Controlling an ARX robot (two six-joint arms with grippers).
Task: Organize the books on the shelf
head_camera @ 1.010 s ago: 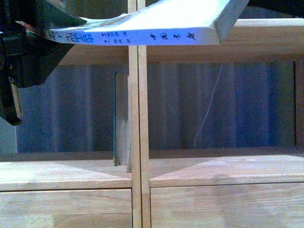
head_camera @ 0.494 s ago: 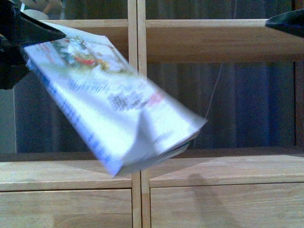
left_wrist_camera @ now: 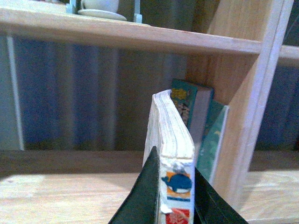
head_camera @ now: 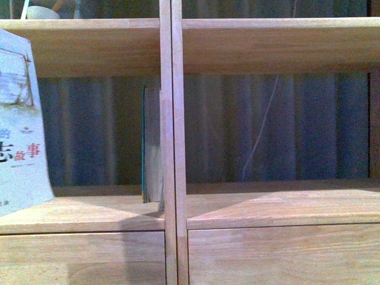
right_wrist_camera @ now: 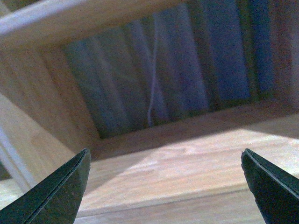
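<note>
The pale paperback (head_camera: 21,124) with Chinese characters stands upright at the far left of the front view, in front of the left compartment of the light-wood shelf (head_camera: 171,148). My left gripper (left_wrist_camera: 174,196) is shut on the paperback (left_wrist_camera: 170,140), which I see edge-on with a whale picture on its spine. Teal-edged books (left_wrist_camera: 208,130) lean against the shelf's centre divider beyond it; they also show in the front view (head_camera: 152,145). My right gripper (right_wrist_camera: 166,182) is open and empty, facing the right compartment's board (right_wrist_camera: 187,168). Neither gripper shows in the front view.
A cup on a saucer (left_wrist_camera: 100,8) stands on the board above the left compartment. Drawer fronts (head_camera: 279,255) run below the compartments. A thin white cord (head_camera: 261,130) hangs behind the open-backed right compartment, in front of a dark curtain.
The paperback swung from lying flat high across the view, through a tilted drop, to upright at the far left edge. The right gripper's tip left the front view.
</note>
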